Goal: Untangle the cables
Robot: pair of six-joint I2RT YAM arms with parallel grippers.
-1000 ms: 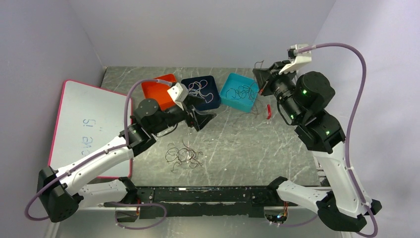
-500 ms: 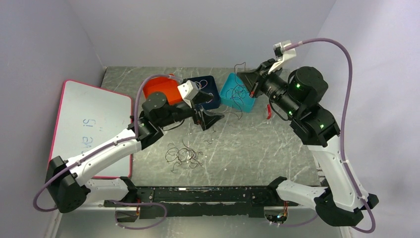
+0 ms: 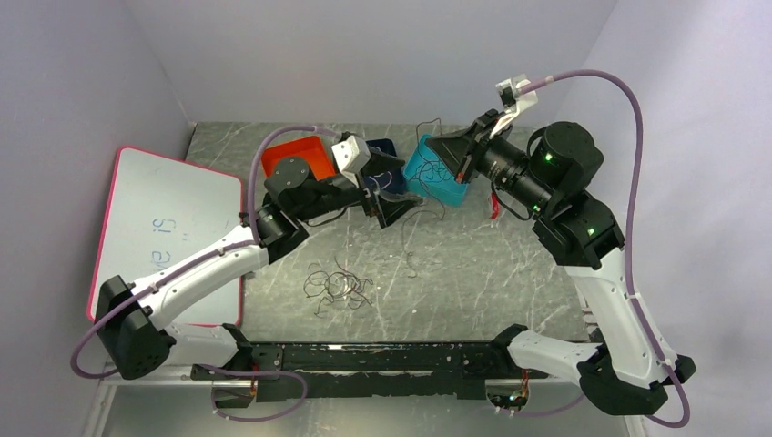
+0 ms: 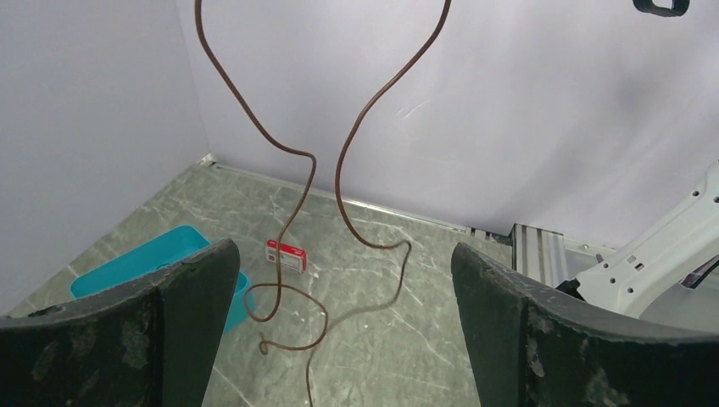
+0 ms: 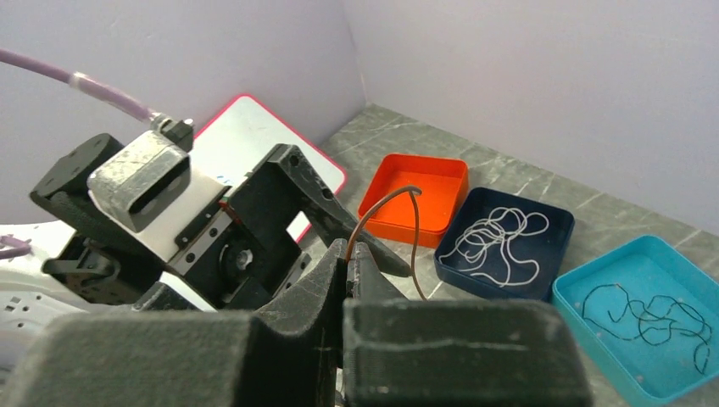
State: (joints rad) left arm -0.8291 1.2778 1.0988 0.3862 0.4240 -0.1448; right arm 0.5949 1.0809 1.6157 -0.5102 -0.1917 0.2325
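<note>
Two stocked, navy tray [image 5: 492, 284] and teal tray [image 5: 593, 339]; right gripper [image 5: 349, 254] pinches brown cable [image 5: 398, 190], left gripper [image 4: 343, 254] gaping, pile [image 3: 339, 287] lower-centre left to do.

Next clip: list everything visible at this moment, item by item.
table: one, grey marbled, under everything.
whiteboard: one, white with pink edge, table's left side.
orange tray: one, orange, far side, empty.
navy tray: one, dark blue, beside the orange one.
teal tray: one, teal, beside the navy one.
small block: one, red and white, on the table by the teal tray.
white cable: one, white, in the navy tray.
black cables: count unclear, black, in the teal tray.
cable tangle: one heap, mostly dark, table centre.
brownish-red cable: one, hanging from the right tool.
left tool: black, open, facing the hanging cable.
right tool: black, shut on the brownish-red cable.
</note>
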